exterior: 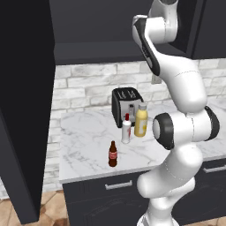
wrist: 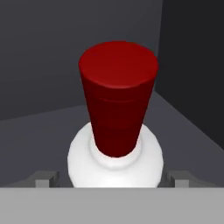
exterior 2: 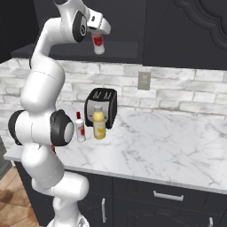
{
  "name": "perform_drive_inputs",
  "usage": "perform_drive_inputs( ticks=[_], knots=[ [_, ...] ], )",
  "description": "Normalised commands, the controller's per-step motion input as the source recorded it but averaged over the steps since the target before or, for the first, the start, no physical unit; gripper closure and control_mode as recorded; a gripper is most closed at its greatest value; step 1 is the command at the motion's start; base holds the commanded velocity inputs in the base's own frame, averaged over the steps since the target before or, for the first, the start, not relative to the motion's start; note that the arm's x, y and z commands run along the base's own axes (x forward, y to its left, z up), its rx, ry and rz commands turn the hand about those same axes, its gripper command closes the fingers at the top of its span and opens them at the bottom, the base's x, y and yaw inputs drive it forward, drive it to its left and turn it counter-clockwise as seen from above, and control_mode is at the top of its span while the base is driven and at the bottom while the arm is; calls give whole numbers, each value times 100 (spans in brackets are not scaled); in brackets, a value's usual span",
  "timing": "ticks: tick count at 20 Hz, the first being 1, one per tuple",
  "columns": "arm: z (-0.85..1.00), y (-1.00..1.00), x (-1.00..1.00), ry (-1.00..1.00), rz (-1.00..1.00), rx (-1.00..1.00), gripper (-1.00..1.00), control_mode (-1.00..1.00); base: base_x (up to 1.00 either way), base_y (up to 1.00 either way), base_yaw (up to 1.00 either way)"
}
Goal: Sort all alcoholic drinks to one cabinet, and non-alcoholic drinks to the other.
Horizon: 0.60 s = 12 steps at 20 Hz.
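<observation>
"Bottles! Where are they all?"

"One tall white bottle [wrist: 114, 162] with a red cap is up high. It stands straight on the dark shelf [wrist: 39, 127] inside the black wall cabinet [exterior 2: 133, 46]."

"Does the claw have it?"

"No. The claw [wrist: 112, 178] is right above the bottle and looks down on the red cap. Its two fingers [wrist: 43, 178] are spread wide, one on each side of the white shoulder. There is a little gap on both sides, so they do not touch it. The bottle stands by itself."

"Can you see that from the side too?"

"From the right base view, the bottle's red label shows just under the hand, at the front of the cabinet shelf. The white arm [exterior 2: 42, 88] reaches up to it."

"And the other drinks?"

"They are down on the white marble counter [exterior: 84, 132]. The second white bottle [exterior: 126, 130] with a red cap stands just beside the fat yellow juice bottle [exterior: 141, 121]. Both are right in front of the black toaster [exterior: 126, 102]. The small brown bottle [exterior: 113, 154] with a red label stands alone, near the front edge of the counter."

"Are any tipped over?"

"No, all of them stand up straight."
</observation>
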Motion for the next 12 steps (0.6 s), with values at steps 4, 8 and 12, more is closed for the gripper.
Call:
perform_drive_inputs(
  ticks=[4, 8, 12],
  knots=[
    [-2, 0, 6, -5, 0, 0, -100, -100, 0, 0, 0],
    [0, 0, 4, -5, 0, 0, -100, -100, 0, 0, 0],
    [0, 0, 14, -10, 0, -1, -100, -100, 0, 0, 0]
  ],
)
